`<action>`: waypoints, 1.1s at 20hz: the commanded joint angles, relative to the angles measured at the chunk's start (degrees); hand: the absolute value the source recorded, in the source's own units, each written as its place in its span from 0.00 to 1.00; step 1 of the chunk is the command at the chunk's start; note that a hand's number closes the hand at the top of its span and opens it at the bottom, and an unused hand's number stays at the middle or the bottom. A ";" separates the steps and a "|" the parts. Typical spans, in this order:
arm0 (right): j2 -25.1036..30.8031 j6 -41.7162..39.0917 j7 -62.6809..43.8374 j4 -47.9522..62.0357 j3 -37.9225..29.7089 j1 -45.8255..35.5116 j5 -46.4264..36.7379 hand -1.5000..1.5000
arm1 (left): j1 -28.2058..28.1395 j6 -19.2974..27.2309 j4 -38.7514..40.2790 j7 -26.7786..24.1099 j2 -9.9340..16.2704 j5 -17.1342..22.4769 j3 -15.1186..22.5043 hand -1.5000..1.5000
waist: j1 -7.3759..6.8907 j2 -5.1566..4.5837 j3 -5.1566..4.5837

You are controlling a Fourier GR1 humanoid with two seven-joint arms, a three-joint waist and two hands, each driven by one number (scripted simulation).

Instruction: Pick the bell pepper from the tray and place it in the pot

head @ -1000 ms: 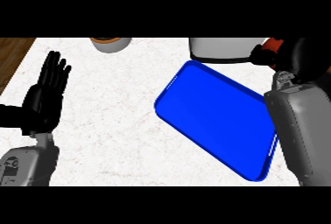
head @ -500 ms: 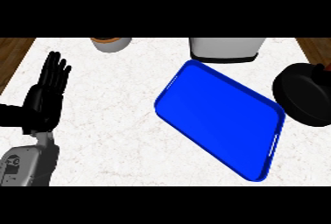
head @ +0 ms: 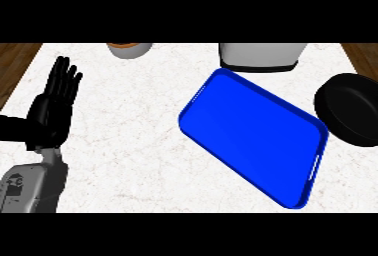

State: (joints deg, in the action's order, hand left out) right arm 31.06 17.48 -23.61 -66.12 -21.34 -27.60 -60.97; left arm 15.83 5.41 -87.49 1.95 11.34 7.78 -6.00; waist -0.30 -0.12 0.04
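The blue tray lies slantwise on the white counter, right of centre, with nothing on it. I see no bell pepper in the head view. The black pot sits at the right edge, beside the tray's far right side; its inside looks plain black and part of it is cut off by the view's edge. My left hand rests open at the far left, fingers up, well apart from the tray. My right hand does not show.
A pale grey container stands at the back, just beyond the tray's far corner. A small brown-topped cup sits at the back left. The counter's edges meet wooden floor at both top corners.
One second ago my right forearm stood over the pot at the right; it has withdrawn out of view, uncovering the pot. The left hand and tray have not moved.
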 commanded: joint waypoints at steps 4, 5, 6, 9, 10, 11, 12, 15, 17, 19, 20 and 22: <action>2.73 0.60 6.00 15.70 -1.48 -2.66 2.08 1.00 | -0.90 -1.11 -2.35 1.44 0.69 1.14 -1.06 0.50 | -0.40 -0.03 0.00; 1.02 1.40 6.66 17.45 -2.44 -3.09 4.17 1.00 | 0.29 -0.48 1.54 -1.01 -0.47 -0.22 -0.39 0.50 | -0.21 -0.13 0.00; 2.83 -1.07 9.14 20.23 -5.68 -4.49 8.61 1.00 | 2.85 0.48 3.34 -1.17 -0.48 -0.95 -0.51 0.50 | -0.13 -0.34 0.05; 2.93 -3.32 14.63 24.19 -9.44 -4.07 15.00 0.00 | 0.75 -1.92 0.32 0.70 1.68 1.17 -1.80 0.50 | -0.48 -0.19 0.09; 3.25 -4.20 15.16 26.40 -9.34 -5.22 15.16 0.00 | -0.10 -3.22 -1.31 1.72 2.22 2.11 -1.72 0.50 | -0.76 -0.15 0.07; 1.04 -3.80 17.28 25.40 -8.71 -3.80 16.12 0.00 | 1.70 -0.50 1.46 0.23 0.04 -0.63 -0.19 0.50 | -0.06 -0.11 0.04; 5.04 -5.21 20.77 29.58 -9.69 -5.90 16.74 0.00 | -2.57 0.37 -3.06 1.16 -1.56 -1.22 1.54 0.50 | -0.81 -0.13 0.08; 3.43 -1.41 26.57 31.88 -9.68 -7.56 17.99 0.00 | 0.63 -0.22 -0.45 0.97 -1.21 -0.22 0.32 0.50 | -0.50 -0.19 0.05; 1.70 1.93 28.98 31.65 -10.20 -9.19 18.86 0.00 | 2.50 -2.34 2.02 0.56 1.41 2.27 -3.11 0.50 | -0.60 -0.32 0.06; 0.09 3.04 31.90 30.66 -11.36 -9.67 21.46 0.00 | 2.79 -0.28 1.18 1.48 0.06 0.24 -1.34 0.50 | -0.34 -0.14 0.06; -0.70 2.82 33.48 28.69 -13.51 -8.48 24.57 0.00 | 0.45 -0.32 0.55 0.12 -0.40 -0.30 -0.87 0.50 | -0.01 0.04 0.04; 1.99 0.43 30.95 28.44 -16.10 -10.71 27.58 0.00 | -0.55 -1.27 -0.50 0.30 -0.41 0.24 -0.55 0.50 | 0.02 0.10 0.01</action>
State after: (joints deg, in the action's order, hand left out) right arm 32.56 18.24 5.27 -36.80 -33.68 -37.06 -38.76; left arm 16.29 4.78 -87.58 2.61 11.04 7.63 -6.51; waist -0.61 -0.17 0.09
